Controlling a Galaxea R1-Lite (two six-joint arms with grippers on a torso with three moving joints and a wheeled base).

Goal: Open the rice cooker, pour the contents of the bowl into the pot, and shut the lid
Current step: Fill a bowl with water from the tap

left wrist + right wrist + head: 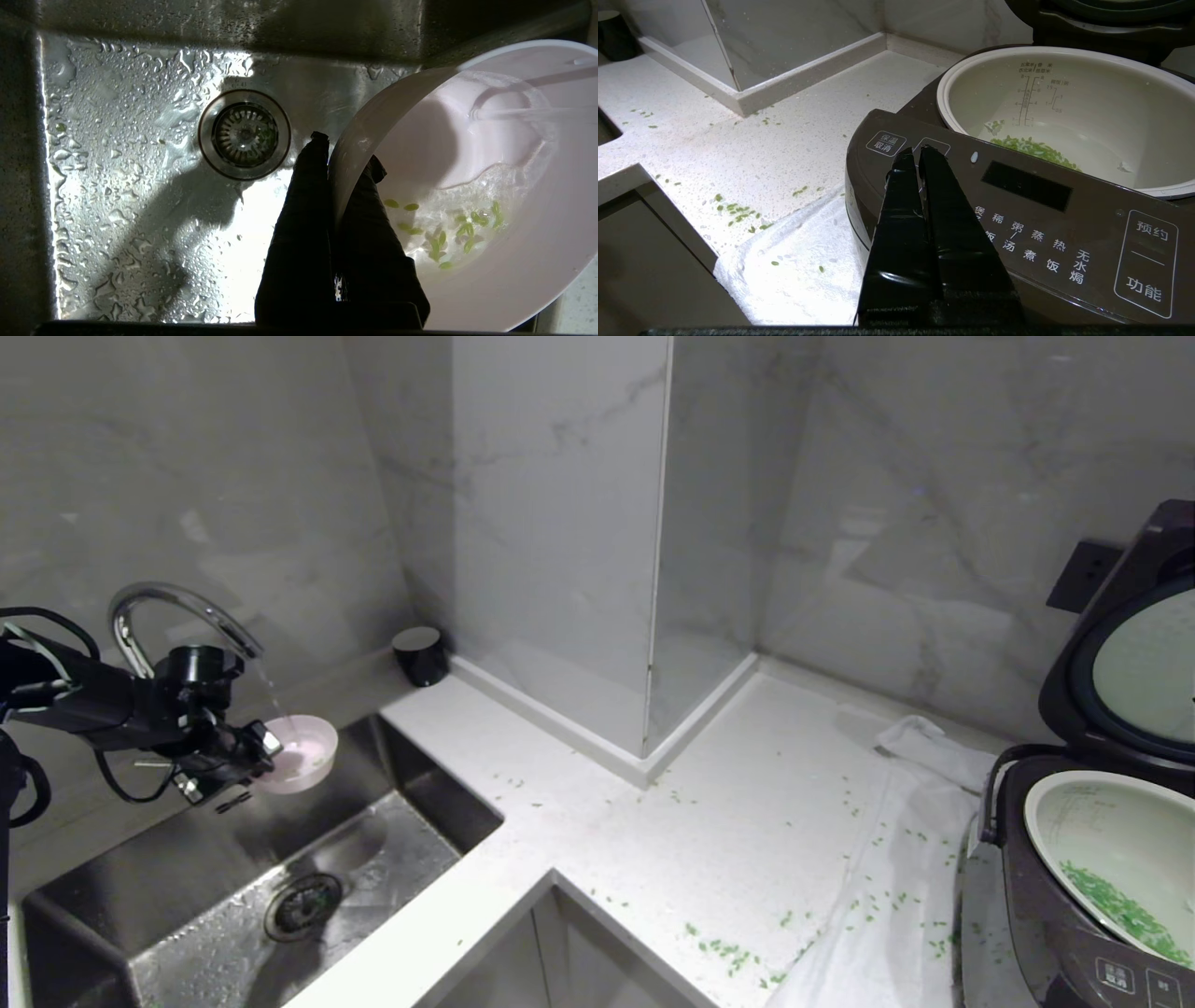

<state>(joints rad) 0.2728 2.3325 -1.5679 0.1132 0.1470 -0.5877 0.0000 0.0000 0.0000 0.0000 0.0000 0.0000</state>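
Note:
My left gripper [266, 751] [343, 161] is shut on the rim of the pale pink bowl [303, 753] [490, 196], which hangs over the sink under the running tap. Water and a few green bits [460, 228] lie in the bowl. At the far right the rice cooker [1074, 915] [1017, 210] stands with its lid [1130, 653] raised. Its off-white pot [1111, 821] [1064, 107] holds green bits [1116, 905] [1036, 149]. My right gripper [916, 154] is shut and empty, hovering over the cooker's front panel; the head view does not show it.
A steel sink [233, 896] with a drain [301, 905] [244, 134] lies below the bowl, under a chrome tap [177, 611]. Green bits are scattered on the white counter [653, 840]. A white cloth [896, 877] lies beside the cooker, and a black cup [419, 655] stands in the corner.

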